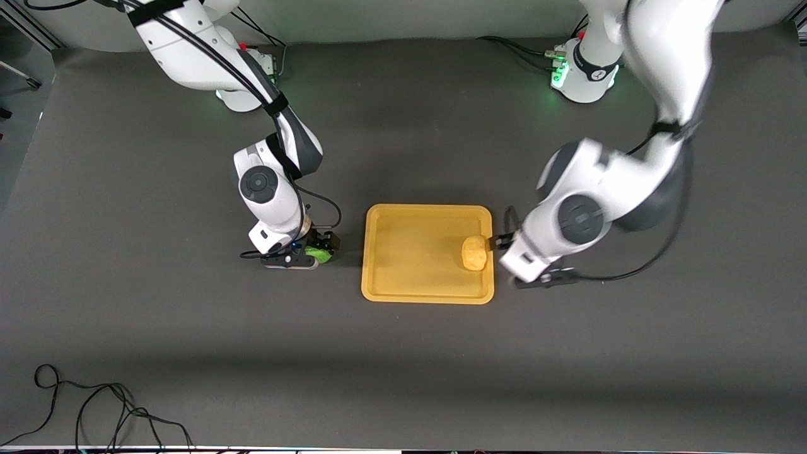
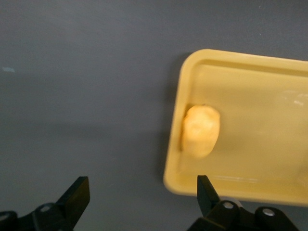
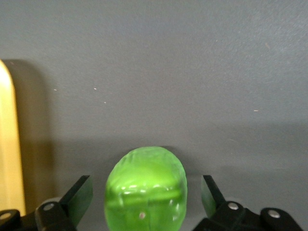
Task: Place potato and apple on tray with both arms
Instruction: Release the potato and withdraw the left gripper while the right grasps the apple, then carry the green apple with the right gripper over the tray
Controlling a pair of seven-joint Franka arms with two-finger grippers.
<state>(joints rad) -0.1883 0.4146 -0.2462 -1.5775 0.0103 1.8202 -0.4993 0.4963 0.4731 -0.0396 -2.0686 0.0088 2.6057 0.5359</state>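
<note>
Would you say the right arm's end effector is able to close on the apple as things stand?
Probably yes. The right end effector is open, with the apple sitting between its fingers on the table, beside the tray, and nothing blocks them.

Dark grey matte table (image 1: 403, 378), loose black cable (image 1: 101, 410) at its near edge

Count: one tray (image 1: 378, 277), one potato (image 1: 474, 253) on the tray, one apple (image 1: 318, 254) just beside the tray toward the right arm's end. Two arms, two grippers: left gripper (image 2: 143, 198), right gripper (image 3: 147, 196).
</note>
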